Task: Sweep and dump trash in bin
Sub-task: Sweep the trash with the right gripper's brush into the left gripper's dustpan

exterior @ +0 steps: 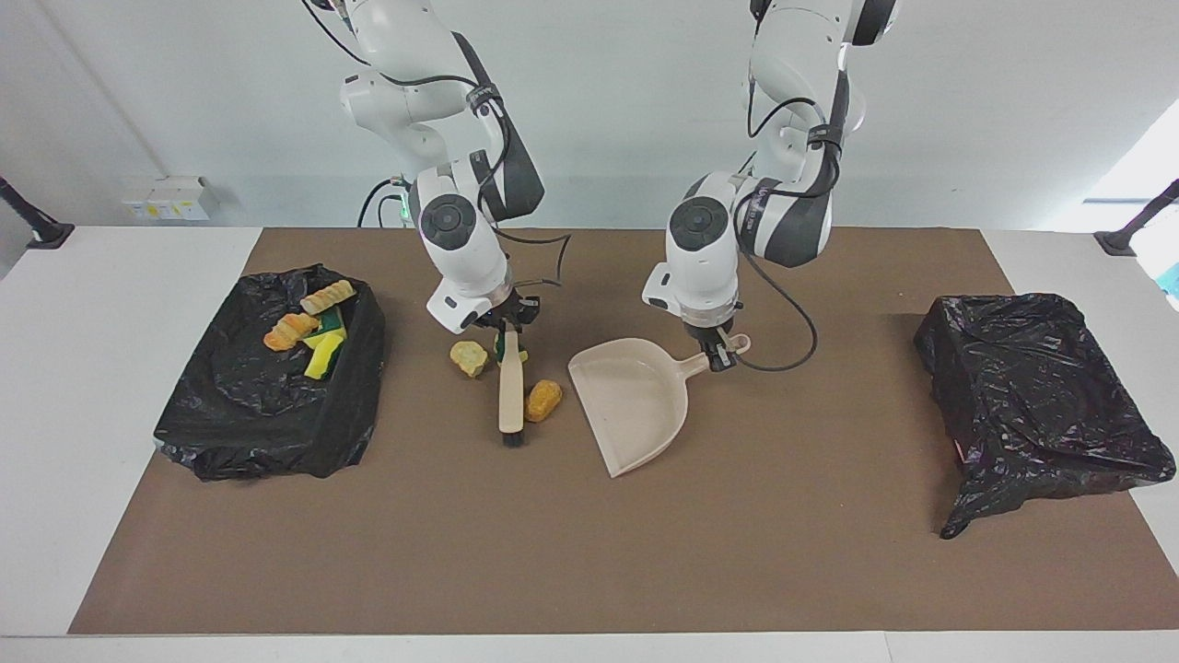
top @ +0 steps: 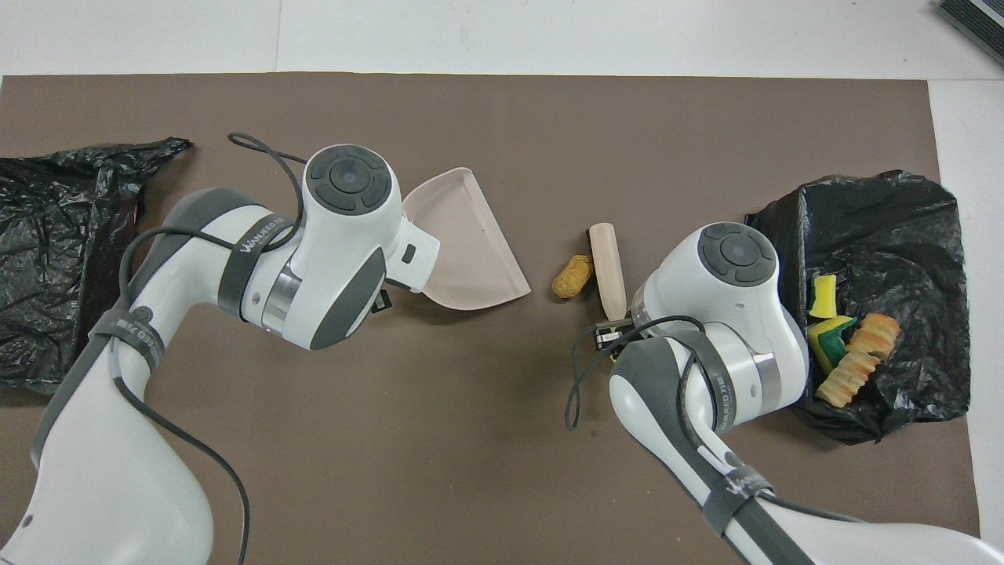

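Note:
My right gripper [exterior: 502,324] is shut on the handle of a beige hand brush [exterior: 509,391], bristles down on the mat. An orange lump of trash [exterior: 543,400] lies between the brush and the beige dustpan [exterior: 636,405]; it also shows in the overhead view [top: 572,276]. A tan lump [exterior: 468,357] lies beside the brush toward the right arm's end. A sponge chunk [exterior: 521,355] peeks from under the brush. My left gripper [exterior: 720,354] is shut on the dustpan handle, with the pan's mouth toward the brush. Several scraps [exterior: 322,354] lie in the black-bagged bin [exterior: 355,405].
A second black-bagged bin [exterior: 1041,396] stands at the left arm's end of the brown mat. In the overhead view, the dustpan [top: 471,251] and brush [top: 608,263] are near the mat's middle, and the bin with scraps [top: 902,196] is at the right arm's end.

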You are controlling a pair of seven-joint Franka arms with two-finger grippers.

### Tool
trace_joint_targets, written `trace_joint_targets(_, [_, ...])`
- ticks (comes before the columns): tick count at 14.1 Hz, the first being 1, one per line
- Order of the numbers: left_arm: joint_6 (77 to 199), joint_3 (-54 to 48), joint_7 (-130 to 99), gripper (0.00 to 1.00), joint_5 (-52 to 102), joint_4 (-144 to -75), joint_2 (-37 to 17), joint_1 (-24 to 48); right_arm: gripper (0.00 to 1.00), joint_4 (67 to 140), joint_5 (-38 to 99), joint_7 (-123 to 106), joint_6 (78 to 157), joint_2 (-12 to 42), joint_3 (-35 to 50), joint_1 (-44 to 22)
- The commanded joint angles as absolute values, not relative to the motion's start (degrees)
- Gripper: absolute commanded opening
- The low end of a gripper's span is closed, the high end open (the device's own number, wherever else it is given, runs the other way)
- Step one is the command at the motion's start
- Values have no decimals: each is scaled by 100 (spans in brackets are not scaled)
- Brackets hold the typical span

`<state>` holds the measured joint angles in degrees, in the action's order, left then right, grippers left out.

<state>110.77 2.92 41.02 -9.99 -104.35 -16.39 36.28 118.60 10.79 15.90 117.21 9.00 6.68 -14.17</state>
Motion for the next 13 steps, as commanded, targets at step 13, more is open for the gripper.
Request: trace_joint_targets(13, [11988, 308, 4236, 0, -1090, -11760, -923, 3911, 0, 11549, 2497, 1793, 10533, -33, 607, -1268])
